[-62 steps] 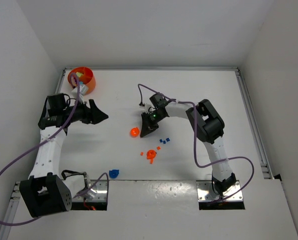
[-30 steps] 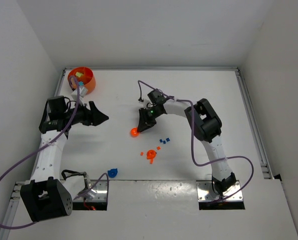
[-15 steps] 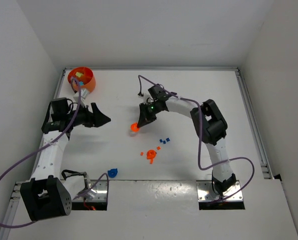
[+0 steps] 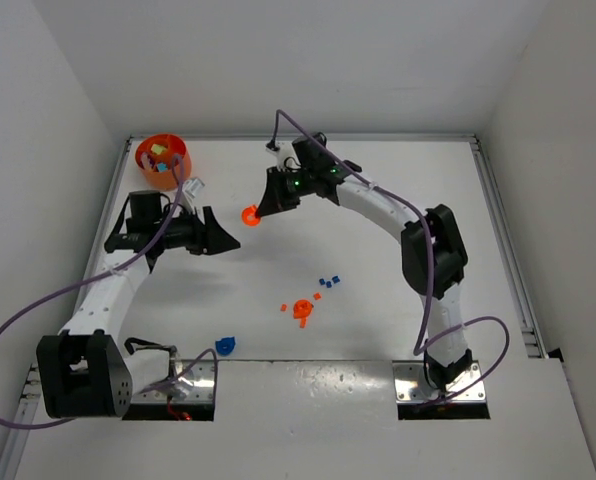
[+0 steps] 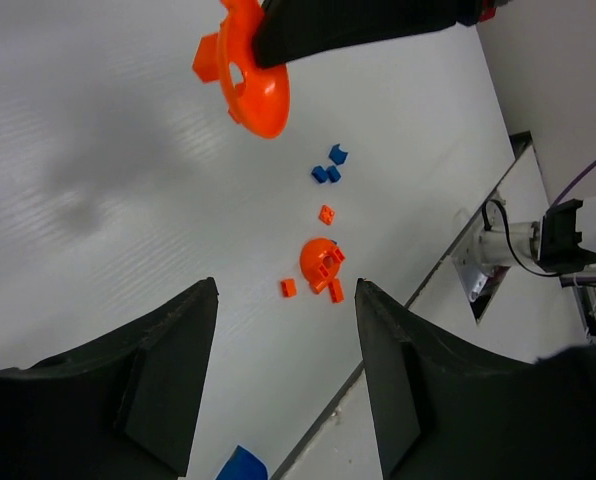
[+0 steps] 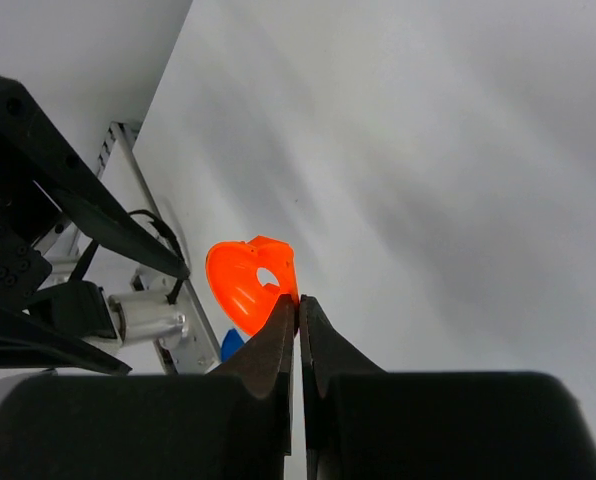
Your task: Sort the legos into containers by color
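Over the far left-centre of the white table (image 4: 408,190), the right gripper (image 4: 264,206) has its two fingers pressed together on the rim of an orange rounded lego (image 4: 249,214) — a shallow dished piece with a hole in it. It is held off the surface, and its shadow lies apart from it in the left wrist view. Nearer the arms, the left gripper (image 4: 228,238) hangs with its fingers spread wide and nothing between them, pointing toward the table's middle. The orange bowl (image 4: 168,178) sits in the far left corner, well apart from the held piece; a few light-coloured pieces show inside, but its dividers are too small to make out. Loose near the table's middle lie an orange dome piece (image 4: 302,309), small orange bits (image 4: 284,307) beside it and blue bits (image 4: 328,282) just beyond — while a larger blue piece (image 4: 225,346) rests at the near edge by the left arm's base.
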You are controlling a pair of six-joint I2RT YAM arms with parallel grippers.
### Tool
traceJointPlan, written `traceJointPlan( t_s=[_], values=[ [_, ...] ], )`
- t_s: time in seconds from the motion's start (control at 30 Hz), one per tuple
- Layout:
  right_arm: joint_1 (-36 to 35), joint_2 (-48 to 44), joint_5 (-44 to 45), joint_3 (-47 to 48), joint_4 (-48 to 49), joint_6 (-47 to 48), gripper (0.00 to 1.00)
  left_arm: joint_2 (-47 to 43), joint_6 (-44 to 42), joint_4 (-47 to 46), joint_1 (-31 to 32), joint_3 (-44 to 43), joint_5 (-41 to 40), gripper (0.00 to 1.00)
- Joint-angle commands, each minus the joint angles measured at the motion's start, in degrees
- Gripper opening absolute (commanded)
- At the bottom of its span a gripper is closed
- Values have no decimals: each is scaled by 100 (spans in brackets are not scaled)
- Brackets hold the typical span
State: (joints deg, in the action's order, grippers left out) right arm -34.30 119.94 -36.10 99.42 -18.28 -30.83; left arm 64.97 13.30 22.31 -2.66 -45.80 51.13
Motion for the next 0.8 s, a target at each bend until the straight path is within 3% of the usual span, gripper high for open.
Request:
traceJointPlan(
  t_s=[0.0, 0.4, 0.63, 0.77],
  values=[
    [-103, -286, -38, -71, 211, -187, 0, 191, 208, -314, 134, -315, 107, 63],
    [-392, -507, -205, -282, 317, -292, 0, 455, 261, -367, 292, -482, -191, 63],
    [-498, -612, -257, -335, 369, -292, 0, 569, 208, -367, 292, -588, -315, 53],
    [-560, -665, -258, -397, 369, -292, 0, 569, 208, -367, 292, -588, -315, 42]
  ],
)
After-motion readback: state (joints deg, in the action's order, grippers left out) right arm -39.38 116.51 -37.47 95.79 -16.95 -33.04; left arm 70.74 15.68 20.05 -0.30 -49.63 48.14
